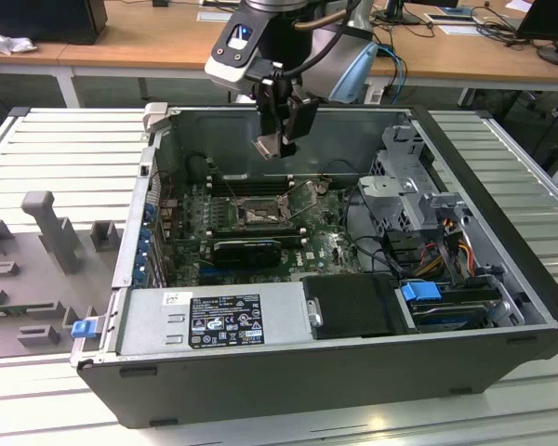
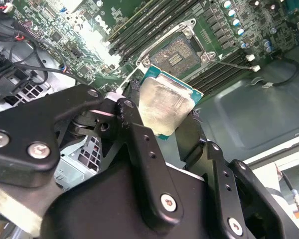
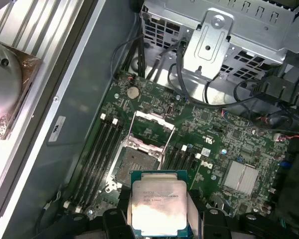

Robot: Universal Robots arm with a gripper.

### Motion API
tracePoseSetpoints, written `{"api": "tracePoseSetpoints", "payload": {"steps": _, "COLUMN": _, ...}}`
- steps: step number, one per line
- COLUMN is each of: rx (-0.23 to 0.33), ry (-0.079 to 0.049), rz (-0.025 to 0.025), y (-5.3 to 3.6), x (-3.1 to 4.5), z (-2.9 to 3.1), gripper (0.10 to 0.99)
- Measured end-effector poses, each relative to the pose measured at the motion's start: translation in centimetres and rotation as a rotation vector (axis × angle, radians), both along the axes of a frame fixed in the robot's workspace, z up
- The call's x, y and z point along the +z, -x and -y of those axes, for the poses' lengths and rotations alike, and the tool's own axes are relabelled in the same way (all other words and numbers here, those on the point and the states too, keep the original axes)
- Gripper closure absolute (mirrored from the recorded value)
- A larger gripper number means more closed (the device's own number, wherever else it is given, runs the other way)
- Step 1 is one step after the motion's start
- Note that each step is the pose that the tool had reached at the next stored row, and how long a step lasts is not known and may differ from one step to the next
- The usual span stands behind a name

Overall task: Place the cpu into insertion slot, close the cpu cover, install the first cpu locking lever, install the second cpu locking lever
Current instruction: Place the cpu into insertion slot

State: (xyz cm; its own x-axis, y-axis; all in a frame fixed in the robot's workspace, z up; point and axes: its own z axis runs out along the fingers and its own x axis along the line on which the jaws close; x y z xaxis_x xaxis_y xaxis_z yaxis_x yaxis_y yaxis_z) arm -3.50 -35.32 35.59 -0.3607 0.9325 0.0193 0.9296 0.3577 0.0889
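My claw (image 1: 275, 141), gripping the cpu (image 3: 159, 206), hangs in open air over the case (image 1: 353, 372); nothing stands between it and the insertion slot (image 3: 134, 162) below. The cpu cover (image 3: 152, 130) is tipped up at one edge of the slot, leaving the recess bare. Memory slots (image 3: 100, 149) flank it, a black card (image 1: 246, 249) lies just beside it, and cables (image 1: 349, 200) and the drive cage (image 1: 405, 172) crowd the exterior view's right

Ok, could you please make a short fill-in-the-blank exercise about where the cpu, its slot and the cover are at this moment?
1. The gripper is shut on the cpu, which hangs ___ (above/inside) the insertion slot.
2. The insertion slot is ___ (empty/filled), with no chip in it.
3. The cpu cover stands ___ (open/shut) on its hinge.

Missing words: above; empty; open.
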Motion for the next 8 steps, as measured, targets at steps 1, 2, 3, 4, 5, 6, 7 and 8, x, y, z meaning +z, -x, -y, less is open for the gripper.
{"api": "tracePoseSetpoints", "payload": {"steps": 1, "rx": -0.009, "ry": 0.0, "rz": 0.0, "y": 0.0, "x": -0.02, "z": 0.0, "gripper": 0.557}}
{"api": "tracePoseSetpoints", "payload": {"steps": 2, "rx": -0.013, "ry": 0.0, "rz": 0.0, "y": 0.0, "x": -0.03, "z": 0.0, "gripper": 0.557}}
{"api": "tracePoseSetpoints", "payload": {"steps": 3, "rx": -0.017, "ry": 0.0, "rz": 0.0, "y": 0.0, "x": -0.04, "z": 0.0, "gripper": 0.557}}
{"api": "tracePoseSetpoints", "payload": {"steps": 4, "rx": -0.023, "ry": 0.0, "rz": 0.0, "y": 0.0, "x": -0.05, "z": 0.0, "gripper": 0.557}}
{"api": "tracePoseSetpoints", "payload": {"steps": 5, "rx": -0.031, "ry": 0.0, "rz": 0.0, "y": 0.0, "x": -0.06, "z": 0.0, "gripper": 0.557}}
{"api": "tracePoseSetpoints", "payload": {"steps": 6, "rx": -0.036, "ry": 0.0, "rz": 0.0, "y": 0.0, "x": -0.07, "z": 0.0, "gripper": 0.557}}
{"api": "tracePoseSetpoints", "payload": {"steps": 7, "rx": -0.04, "ry": 0.0, "rz": 0.0, "y": 0.0, "x": -0.08, "z": 0.0, "gripper": 0.557}}
{"api": "tracePoseSetpoints", "payload": {"steps": 8, "rx": -0.044, "ry": 0.0, "rz": 0.0, "y": 0.0, "x": -0.09, "z": 0.0, "gripper": 0.557}}
